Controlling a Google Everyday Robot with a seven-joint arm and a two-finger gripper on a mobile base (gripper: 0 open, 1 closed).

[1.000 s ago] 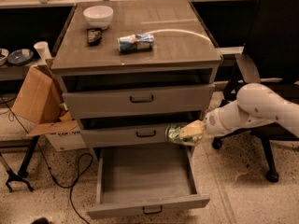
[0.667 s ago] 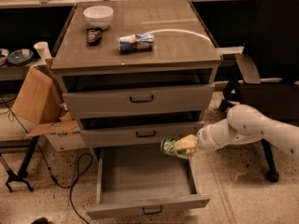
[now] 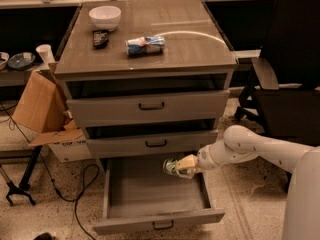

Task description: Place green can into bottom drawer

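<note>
My gripper [image 3: 181, 167] reaches in from the right on a white arm and is shut on the green can [image 3: 172, 166], held on its side. The can hangs just above the inside of the bottom drawer [image 3: 155, 219], near its back right part. That drawer is pulled wide open, with its dark handle at the front. The two shallower drawers above it are pulled out only slightly.
On the cabinet top lie a blue and white can [image 3: 145, 45], a white bowl [image 3: 105, 17] and a small dark object [image 3: 100, 37]. A cardboard box [image 3: 42, 109] and cables are on the floor at left. A black office chair [image 3: 285, 84] stands at right.
My gripper has carried the green can down and to the left, from in front of the middle drawer to above the inside of the open bottom drawer.
</note>
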